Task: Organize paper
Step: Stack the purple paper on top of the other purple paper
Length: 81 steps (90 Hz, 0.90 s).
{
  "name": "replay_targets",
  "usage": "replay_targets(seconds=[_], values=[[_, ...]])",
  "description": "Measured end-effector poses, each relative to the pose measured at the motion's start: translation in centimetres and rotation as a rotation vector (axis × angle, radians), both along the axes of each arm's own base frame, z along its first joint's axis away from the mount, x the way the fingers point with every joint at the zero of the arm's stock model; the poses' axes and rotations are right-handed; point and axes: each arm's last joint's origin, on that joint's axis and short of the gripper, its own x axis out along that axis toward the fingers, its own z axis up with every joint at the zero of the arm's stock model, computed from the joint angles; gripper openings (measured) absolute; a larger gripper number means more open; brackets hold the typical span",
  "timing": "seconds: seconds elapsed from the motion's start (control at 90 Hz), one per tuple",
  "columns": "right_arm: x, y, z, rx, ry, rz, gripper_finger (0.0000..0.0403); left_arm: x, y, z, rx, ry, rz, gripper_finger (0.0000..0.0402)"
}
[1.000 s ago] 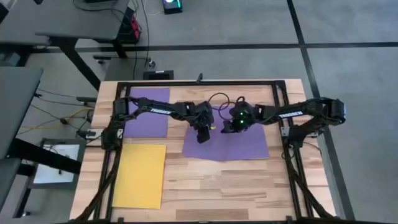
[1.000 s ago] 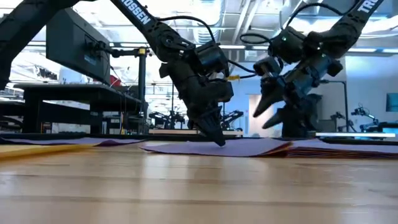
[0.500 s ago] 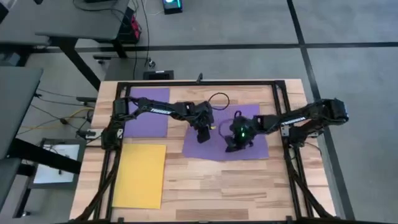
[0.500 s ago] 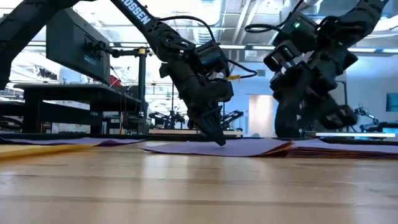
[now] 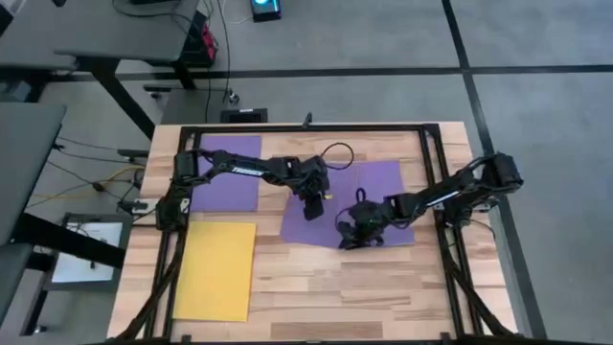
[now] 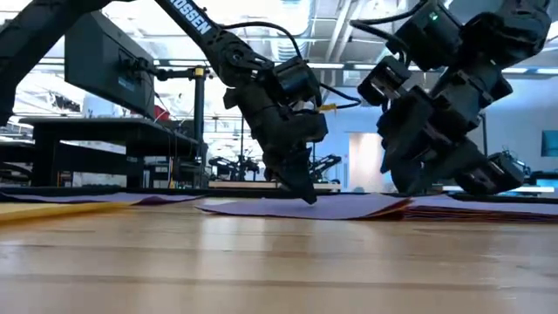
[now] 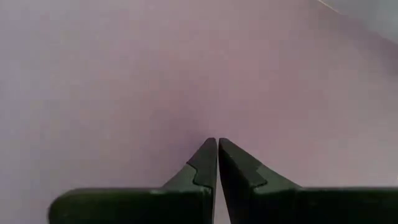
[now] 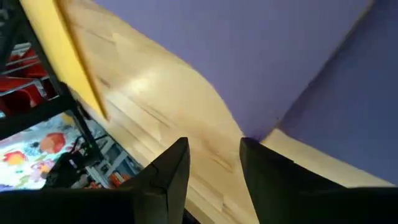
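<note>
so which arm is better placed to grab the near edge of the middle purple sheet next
The right. Its gripper is open and low at the near edge of the middle purple sheet, with a sheet corner just ahead of its fingers. The left gripper is shut, its tip pressing the sheet's middle.

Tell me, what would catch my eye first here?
Two dark arms meet over purple paper at mid-table. The left tool, shut, presses its tip on the paper; the right tool, open, sits low at the paper's near edge. A yellow sheet lies alone at the near left, another purple sheet at the far left.
</note>
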Motion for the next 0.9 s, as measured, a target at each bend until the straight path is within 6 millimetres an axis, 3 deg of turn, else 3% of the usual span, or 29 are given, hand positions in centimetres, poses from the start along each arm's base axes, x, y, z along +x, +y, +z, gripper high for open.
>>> replay_targets(seconds=[0.267,0.522,0.9], values=[[-0.6,0.0,0.8,-0.001,0.014,0.004,0.0132,0.0,0.0,0.0,0.003,-0.001,-0.004,0.0],[-1.2,1.3,0.5,-0.003,0.085,0.004,0.0132,0.0,0.0,0.0,0.004,-0.002,-0.006,0.0],[-1.0,0.9,0.4,-0.034,0.074,-0.046,0.0132,0.1,0.0,0.0,0.006,-0.009,-0.005,0.0]])
